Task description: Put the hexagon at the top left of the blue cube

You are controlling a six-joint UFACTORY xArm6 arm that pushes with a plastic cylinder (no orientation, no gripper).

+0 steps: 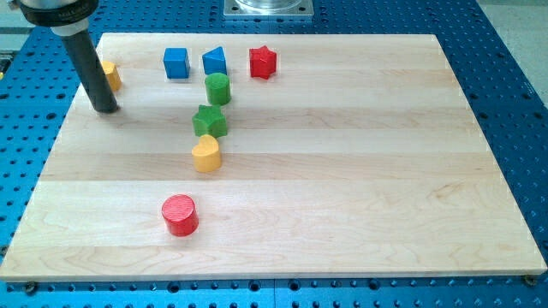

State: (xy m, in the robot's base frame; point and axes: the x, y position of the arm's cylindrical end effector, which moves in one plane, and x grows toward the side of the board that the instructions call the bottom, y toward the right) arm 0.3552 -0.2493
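- Eight blocks on the table [342, 171]: two blue, two green, two yellow, two red minus none — count by colour gives 2 blue, 2 green, 2 yellow; red star and red cylinder make 2 red, so eight blocks in all.
- Blue cube [175, 62] near the table's top edge, toward the top left corner; blue triangular block [214, 61] just beside it on the view's right.
- Red star [263, 62] next along the top edge, apart from the blue triangular block.
- Green cylinder [217, 88] stands upright just below the triangular block; green star [210, 121] just below that.
- Yellow heart-shaped block [206, 154] below the green star, close to it.
- Red cylinder [180, 214] alone, toward the bottom edge, left of centre.
- Yellow hexagon [110, 75] by the top left corner, half hidden behind the rod; shape only partly seen.
- My tip [104, 109], a smooth dark round rod, rests on the table just below and left of the hexagon, seemingly touching it, well left of the cube.
- No gripper fitted, so no open or closed state to note.
- Table is pale wood with lengthwise grain; blocks look matt, painted.
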